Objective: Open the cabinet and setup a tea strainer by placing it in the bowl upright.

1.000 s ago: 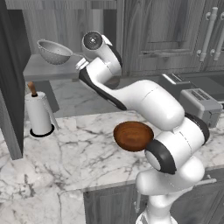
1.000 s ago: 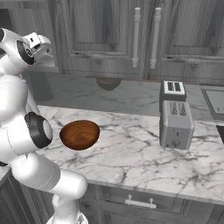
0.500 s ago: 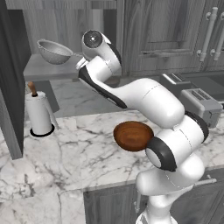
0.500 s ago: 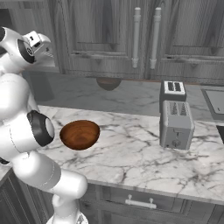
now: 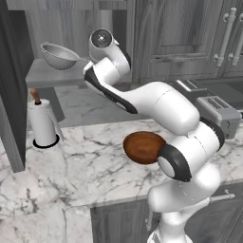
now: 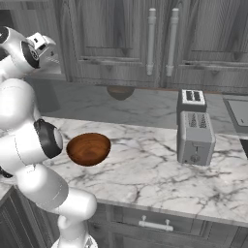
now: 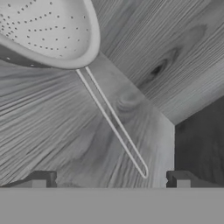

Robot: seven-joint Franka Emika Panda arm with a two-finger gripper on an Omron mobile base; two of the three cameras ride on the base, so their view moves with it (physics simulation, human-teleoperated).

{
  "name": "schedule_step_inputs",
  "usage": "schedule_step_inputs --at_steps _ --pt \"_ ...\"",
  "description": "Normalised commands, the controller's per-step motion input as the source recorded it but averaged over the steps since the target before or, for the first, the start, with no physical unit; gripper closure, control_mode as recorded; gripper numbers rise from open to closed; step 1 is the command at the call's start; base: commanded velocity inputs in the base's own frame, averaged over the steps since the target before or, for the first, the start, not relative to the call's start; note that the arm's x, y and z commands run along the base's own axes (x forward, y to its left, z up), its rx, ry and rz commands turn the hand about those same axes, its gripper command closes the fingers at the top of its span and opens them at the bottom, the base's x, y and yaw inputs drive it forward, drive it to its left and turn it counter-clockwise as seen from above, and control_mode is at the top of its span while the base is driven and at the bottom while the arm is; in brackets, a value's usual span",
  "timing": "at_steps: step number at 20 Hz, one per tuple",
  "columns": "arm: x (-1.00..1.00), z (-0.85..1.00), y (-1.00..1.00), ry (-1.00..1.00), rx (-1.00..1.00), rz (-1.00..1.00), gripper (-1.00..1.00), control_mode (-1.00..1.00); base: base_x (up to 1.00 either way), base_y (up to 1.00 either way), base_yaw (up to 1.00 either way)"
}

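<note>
The cabinet stands open, its door (image 5: 10,90) swung out at the left and its grey shelf (image 5: 47,76) bare in front. The tea strainer (image 5: 59,55) sits upright on that shelf. In the hand view its perforated cup (image 7: 48,30) is at the upper left and its thin wire handle (image 7: 114,124) runs down towards me. My gripper (image 7: 110,180) is open just short of the handle's end, which lies between the fingertips (image 7: 41,179) with nothing gripped. The reddish-brown bowl (image 5: 142,146) (image 6: 88,148) rests on the marble counter beside my arm.
A white paper-towel roll (image 5: 42,124) stands on the counter under the shelf. A silver toaster (image 6: 194,135) (image 5: 216,109) is to the right. Closed narrow grey doors with two silver handles (image 6: 161,41) line the wall. A dull brown half-round shape (image 6: 120,92) sits below them.
The arm has shifted only very slightly at the shelf. The jaws stay open and the strainer and bowl have not moved.
</note>
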Motion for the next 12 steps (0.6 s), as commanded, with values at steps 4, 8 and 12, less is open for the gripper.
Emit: schedule_step_inputs --at_steps 4,8,12 --pt "0.4 -0.1 0.0 0.06 0.0 0.0 -1.0 -1.0 0.0 0.0 0.0" --pt "0.4 -0.07 0.0 0.06 0.0 0.0 -1.0 -1.0 0.0 0.0 0.0" --pt "0.43 -0.04 0.0 0.06 0.0 0.0 -1.0 -1.0 0.0 0.0 0.0"
